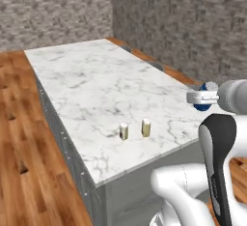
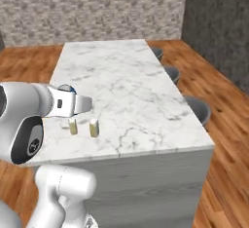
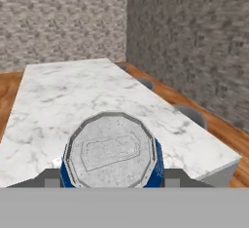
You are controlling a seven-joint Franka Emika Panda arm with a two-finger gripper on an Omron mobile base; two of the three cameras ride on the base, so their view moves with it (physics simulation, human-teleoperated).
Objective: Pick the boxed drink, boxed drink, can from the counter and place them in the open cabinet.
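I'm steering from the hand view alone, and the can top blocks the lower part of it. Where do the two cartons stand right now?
Observer: The first boxed drink and the second boxed drink stand upright, side by side, near the counter's close end.
Operator: Are they touching?
Observer: No, bare marble shows between them.
Operator: Is the can off the marble?
Observer: It looks so. In the base views the can hangs in the tool, raised above the slab and off to one side of the cartons.
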